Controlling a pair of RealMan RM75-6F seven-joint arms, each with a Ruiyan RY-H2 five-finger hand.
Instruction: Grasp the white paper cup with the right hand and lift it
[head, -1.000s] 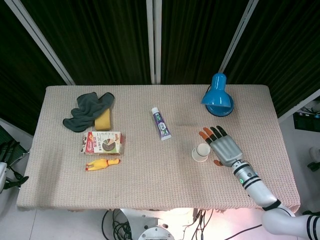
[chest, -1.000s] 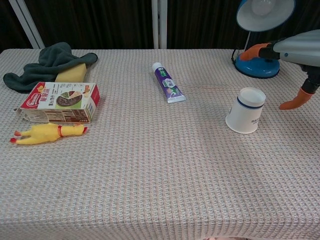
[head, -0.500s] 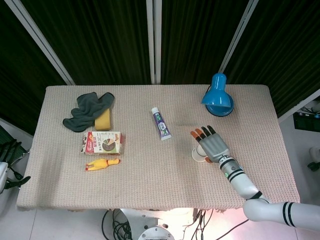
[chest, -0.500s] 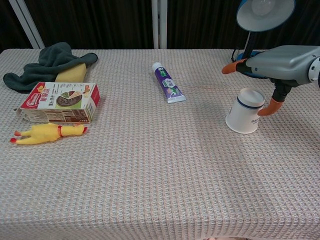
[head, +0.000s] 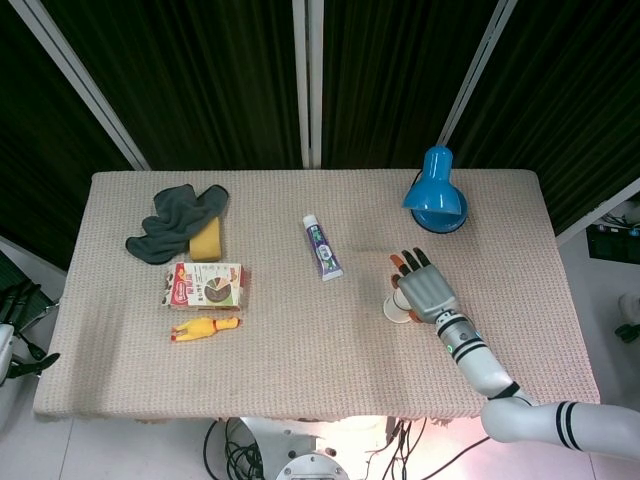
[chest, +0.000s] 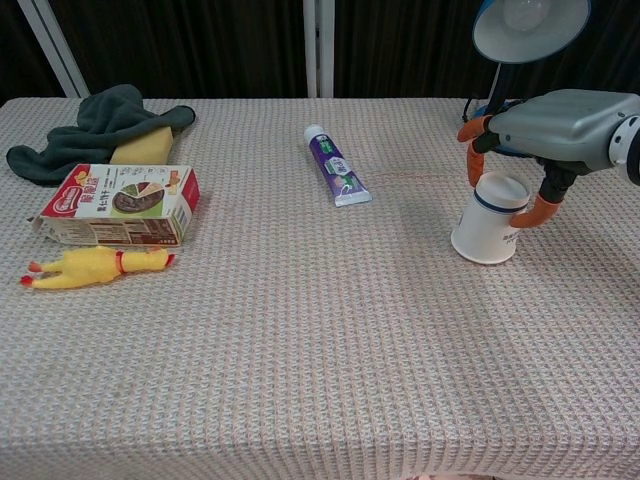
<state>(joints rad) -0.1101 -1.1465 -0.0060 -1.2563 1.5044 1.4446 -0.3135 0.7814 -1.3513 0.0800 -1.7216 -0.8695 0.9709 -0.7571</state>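
Note:
The white paper cup (chest: 488, 236) with a thin blue ring stands on the table right of centre, its wider end down. My right hand (chest: 560, 125) comes in from the right and lies over its top. The orange-tipped fingers (chest: 471, 163) curl down the cup's far left side and the thumb presses its right side. In the head view the hand (head: 425, 290) covers most of the cup (head: 396, 311). The cup's base still rests on the cloth. My left hand shows only at the far left edge of the head view.
A blue desk lamp (head: 435, 202) stands just behind the hand. A toothpaste tube (head: 321, 247) lies mid-table. At the left are a grey cloth (head: 170, 221), a yellow sponge (head: 206, 240), a snack box (head: 204, 285) and a yellow rubber chicken (head: 205, 328).
My right hand slid left over the cup, then its fingers and thumb curled down around the cup's sides. The cup has stayed in place.

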